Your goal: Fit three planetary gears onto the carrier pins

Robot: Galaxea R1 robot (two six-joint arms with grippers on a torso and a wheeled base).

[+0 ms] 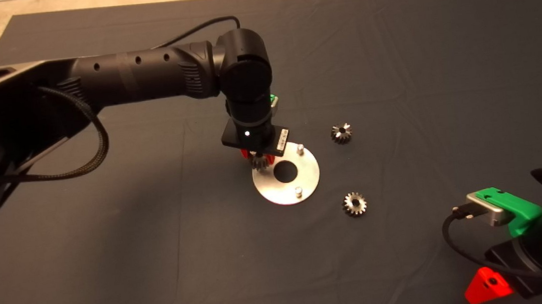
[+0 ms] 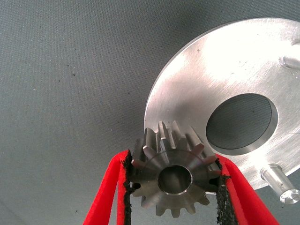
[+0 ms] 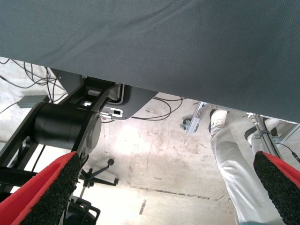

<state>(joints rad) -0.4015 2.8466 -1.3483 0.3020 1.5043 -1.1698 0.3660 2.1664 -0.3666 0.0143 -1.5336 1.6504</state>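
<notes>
Left wrist view: toothed steel gear (image 2: 174, 180)

The long black left arm (image 1: 142, 77) spans the dark-matted table (image 1: 389, 34) from the left edge to the flat round silver plate (image 1: 304, 181), blocking its far-left rim; two short silvery studs (image 1: 300, 148) stand clear on the plate's right side; two small dark-steel toothed gears (image 1: 341, 133) lie apart on open mat to its right; the right end effector (image 1: 487, 288) sits at the lower right corner, leaving the far and front mat open.
</notes>
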